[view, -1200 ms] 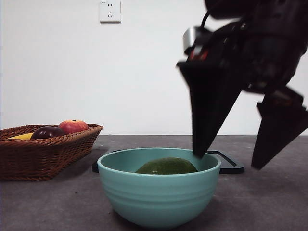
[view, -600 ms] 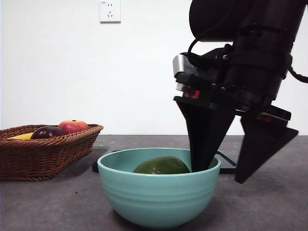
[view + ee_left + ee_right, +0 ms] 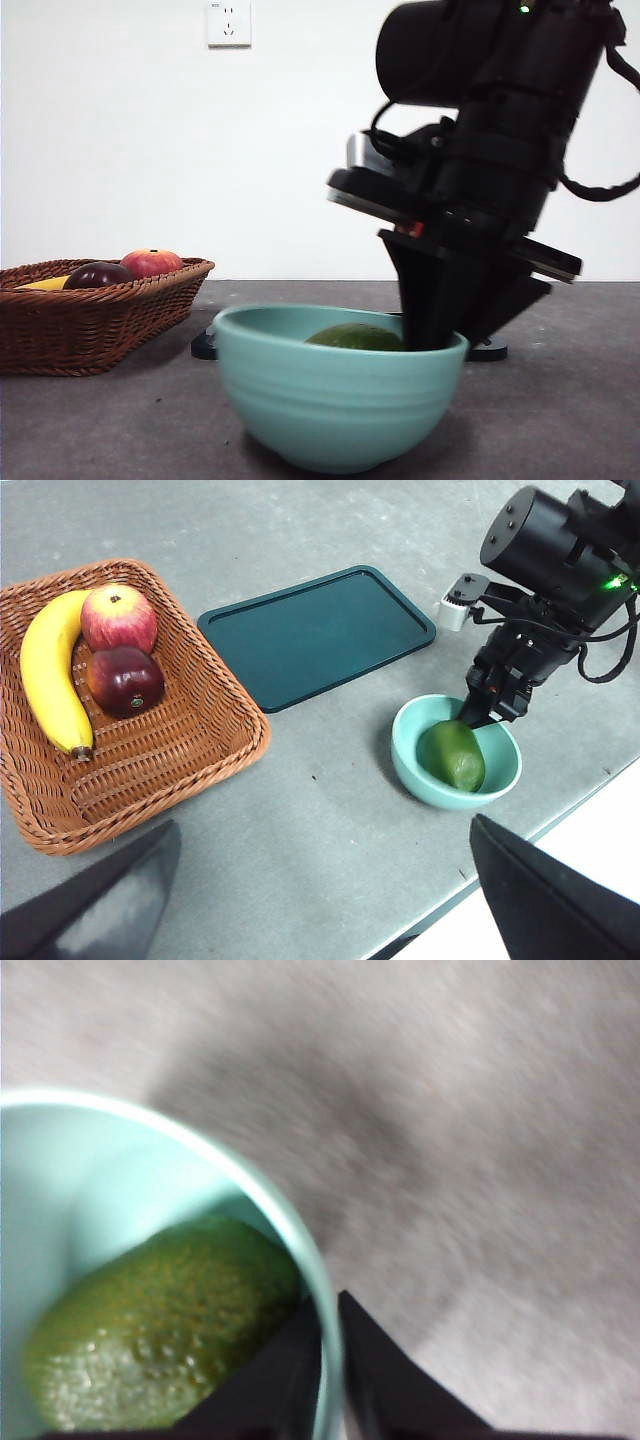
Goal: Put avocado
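The olive-green avocado [image 3: 355, 338] lies inside a teal bowl [image 3: 330, 400] at the front of the table. It also shows in the left wrist view [image 3: 452, 755] and the right wrist view [image 3: 150, 1340]. My right gripper [image 3: 440, 335] is shut on the bowl's rim [image 3: 250, 1180], with one jaw inside beside the avocado and one jaw outside. The left wrist view shows it at the bowl's far edge [image 3: 478, 712]. My left gripper [image 3: 322, 825] is open and empty, high above the table.
A wicker basket [image 3: 90, 320] at the left holds a banana [image 3: 45, 670], a red apple [image 3: 118, 618] and a dark red apple [image 3: 125, 678]. A dark green tray [image 3: 320, 630] lies behind the bowl. The table's front edge [image 3: 560, 815] is near the bowl.
My right gripper has come down and its jaws have closed on the bowl's right rim. The bowl has shifted slightly to the right.
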